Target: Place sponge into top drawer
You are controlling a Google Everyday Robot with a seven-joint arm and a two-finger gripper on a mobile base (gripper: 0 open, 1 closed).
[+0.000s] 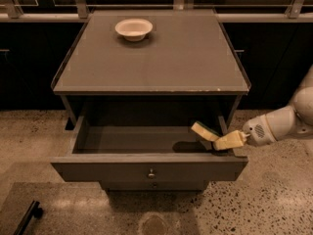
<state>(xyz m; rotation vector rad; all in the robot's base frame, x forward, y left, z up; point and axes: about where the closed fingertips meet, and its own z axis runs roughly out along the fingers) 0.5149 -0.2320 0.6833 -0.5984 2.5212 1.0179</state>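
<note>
The arm (286, 124) comes in from the right edge of the view, its rounded white segments sloping down and leftward to a wrist that lies nearly level. At the end of that wrist the gripper (220, 140) points left over the right end of the open top drawer (146, 168). Its pale fingers (231, 140) are closed on the sponge (204, 131), pinching the end nearest them. The sponge sticks out past the fingertips, up and to the left, tilted, with its yellow foam facing the viewer and the dark scrub layer along the upper edge. It hangs in the air above the drawer's inside, just within the right side wall and clear of the drawer floor. Its shadow (183, 146) falls on that floor, below and to the left of the gripper. The drawer is pulled well out, and its flat front panel runs just below the gripper and toward the viewer. The small round knob (151, 173) sits farther left along that panel. Below the knob a second knob (154, 184) shows on the lower drawer front (151, 185). Above and behind the gripper spreads the grey cabinet top (161, 62). A white bowl (133, 28) stands near the top's far edge, well apart from the gripper, up and to the left.
</note>
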